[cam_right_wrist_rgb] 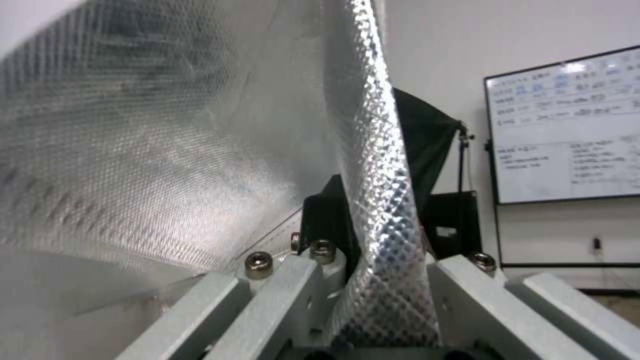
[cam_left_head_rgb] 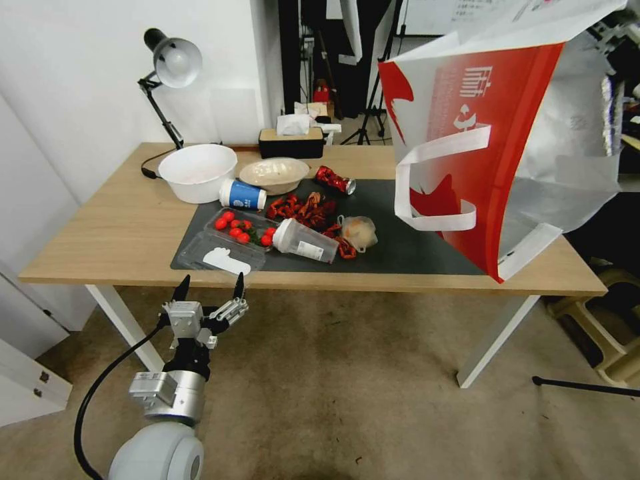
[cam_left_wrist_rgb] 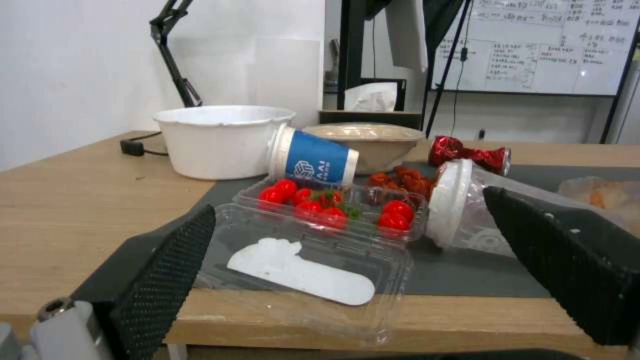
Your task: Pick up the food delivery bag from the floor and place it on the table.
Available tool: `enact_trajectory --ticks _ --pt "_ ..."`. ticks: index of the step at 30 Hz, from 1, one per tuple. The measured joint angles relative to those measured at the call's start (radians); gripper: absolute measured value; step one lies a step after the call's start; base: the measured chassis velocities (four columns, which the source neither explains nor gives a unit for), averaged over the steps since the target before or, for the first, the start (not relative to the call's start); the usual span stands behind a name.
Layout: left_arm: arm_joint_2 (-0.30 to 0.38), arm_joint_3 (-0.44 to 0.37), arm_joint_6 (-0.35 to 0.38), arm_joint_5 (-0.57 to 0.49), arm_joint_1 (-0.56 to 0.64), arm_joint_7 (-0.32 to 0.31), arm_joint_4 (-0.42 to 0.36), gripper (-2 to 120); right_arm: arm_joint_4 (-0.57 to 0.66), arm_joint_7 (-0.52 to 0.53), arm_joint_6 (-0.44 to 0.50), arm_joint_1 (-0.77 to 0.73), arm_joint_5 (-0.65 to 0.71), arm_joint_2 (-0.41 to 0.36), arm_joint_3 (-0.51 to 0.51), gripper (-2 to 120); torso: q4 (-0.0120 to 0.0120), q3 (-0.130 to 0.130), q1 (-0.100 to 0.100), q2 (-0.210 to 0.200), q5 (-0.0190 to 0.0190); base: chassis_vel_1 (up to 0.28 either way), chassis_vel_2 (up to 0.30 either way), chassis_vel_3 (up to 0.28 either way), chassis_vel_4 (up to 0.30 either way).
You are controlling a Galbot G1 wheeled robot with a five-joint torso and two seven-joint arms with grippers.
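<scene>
Head view is showing the right tool [cam_right_wrist_rgb: 373, 280] clamping the food delivery bag [cam_left_head_rgb: 493, 153] above the worktop's [cam_left_head_rgb: 120, 227] right end, the left tool [cam_left_head_rgb: 210, 288] idling spread apart near its front edge.

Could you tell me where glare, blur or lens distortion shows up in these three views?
Head view: wide-angle bending bows the table edges; the desk lamp shade is bright. Left wrist view: the left gripper's fingers loom soft-edged. Right wrist view: the food delivery bag foil glints, pinched in the right gripper.
</scene>
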Motion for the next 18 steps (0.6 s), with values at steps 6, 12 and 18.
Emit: enact_trajectory --ticks 6,12,18 --pt "-0.001 0.001 0.0 0.0 0.0 0.0 0.001 100 0.014 0.033 -0.011 -0.029 -0.026 0.01 0.004 0 0.0 0.0 0.0 0.0 0.0 0.0 0.0 0.0 0.0" --pt "-0.001 0.001 -0.002 0.0 -0.001 0.001 0.003 100 0.027 0.055 -0.029 -0.048 -0.042 0.014 0.002 0 -0.0001 0.0 0.0 0.0 0.0001 0.0 0.0 0.0 0.0" --pt "-0.001 0.001 -0.003 0.0 -0.001 0.001 0.004 100 0.03 0.066 -0.039 -0.049 -0.047 0.017 -0.002 0 0.0 0.0 0.0 0.0 0.0001 0.0 0.0 0.0 0.0"
